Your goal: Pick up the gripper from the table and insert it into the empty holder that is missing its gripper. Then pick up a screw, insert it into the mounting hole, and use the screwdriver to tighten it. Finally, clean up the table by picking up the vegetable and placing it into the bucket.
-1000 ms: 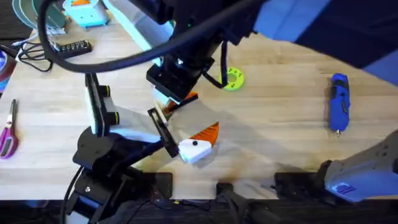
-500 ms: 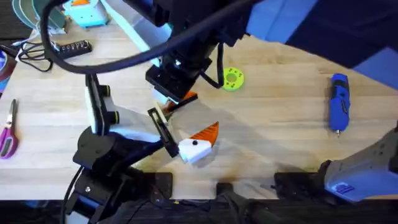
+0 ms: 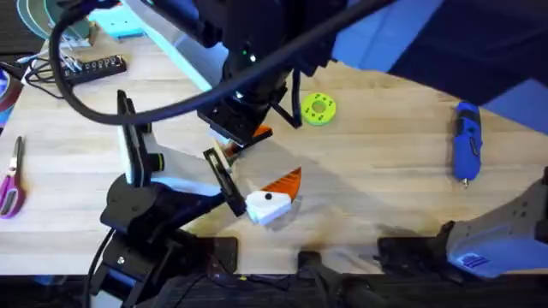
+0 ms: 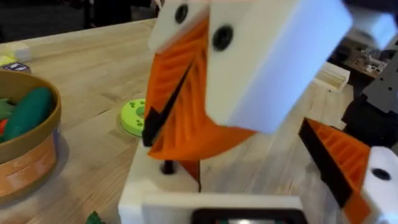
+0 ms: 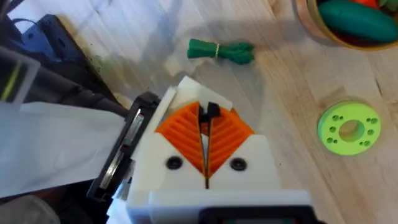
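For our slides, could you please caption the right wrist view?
Right gripper shut above the table, with the vegetable, green disc and bucket beyond.

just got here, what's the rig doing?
The right gripper, reaching across, is shut on a small black part, likely the screw, and holds it right at the left gripper. The screwdriver lies untouched on the table at the right. The vegetable lies on the table, not in the bucket.

Bare table (image 3: 377, 171) lies open in the middle right of the overhead frame, between the green disc (image 3: 318, 109) and the screwdriver (image 3: 466, 142). The left half is crowded by dark arm links (image 3: 163, 210) and a cable (image 3: 128, 107).
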Robot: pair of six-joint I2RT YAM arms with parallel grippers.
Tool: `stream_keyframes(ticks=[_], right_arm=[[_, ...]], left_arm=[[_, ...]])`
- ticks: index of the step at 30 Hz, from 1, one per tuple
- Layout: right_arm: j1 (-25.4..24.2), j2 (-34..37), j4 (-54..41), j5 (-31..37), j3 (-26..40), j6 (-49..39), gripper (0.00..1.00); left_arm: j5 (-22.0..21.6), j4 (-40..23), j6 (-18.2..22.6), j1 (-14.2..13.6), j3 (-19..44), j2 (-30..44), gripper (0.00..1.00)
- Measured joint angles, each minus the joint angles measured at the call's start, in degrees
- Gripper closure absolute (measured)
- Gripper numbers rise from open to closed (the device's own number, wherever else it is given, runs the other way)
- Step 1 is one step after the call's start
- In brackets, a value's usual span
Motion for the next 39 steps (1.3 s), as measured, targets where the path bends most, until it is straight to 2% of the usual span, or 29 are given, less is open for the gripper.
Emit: stream_keyframes(ticks=[16, 17, 20, 24, 25, 27, 34, 39], right_arm=[[0.11, 0.62, 0.25, -0.96, 0.0, -0.01, 0.995], [0.11, 0.62, 0.25, -1.11, 0.0, 0.27, 0.937], [0.11, 0.62, 0.25, -1.32, 0.0, 0.13, 0.679], [-0.65, 0.62, 0.1, 0.93, 0.15, -0.03, 0.111], [-1.08, 0.62, 0.03, 1.38, 0.2, -0.23, 0.041], [-1.5, 0.6, -0.03, 1.27, 0.22, -0.23, 0.014], [-3.02, -0.33, -2.01, -0.27, 0.2, -0.23, 0.01], [-7.76, -3.09, -5.76, -1.24, 0.22, -0.29, 0.009]], left_arm=[[0.0, 0.01, 0.12, 0.0, 0.0, 0.0, 0.008], [0.0, 0.0, 0.19, 0.0, 0.0, 0.0, 0.008], [0.01, 0.01, 0.22, 0.0, 0.0, 0.0, 0.008], [-0.04, -0.02, 0.07, 0.02, 0.0, 0.0, 0.008], [-0.07, -0.04, -0.02, 0.02, 0.0, 0.0, 0.008], [-0.07, -0.04, -0.03, 0.02, 0.0, 0.02, 0.008], [0.06, 0.0, 0.17, 0.0, 0.0, 0.0, 0.008], [0.07, 0.0, 0.22, 0.0, 0.0, 0.0, 0.007]])
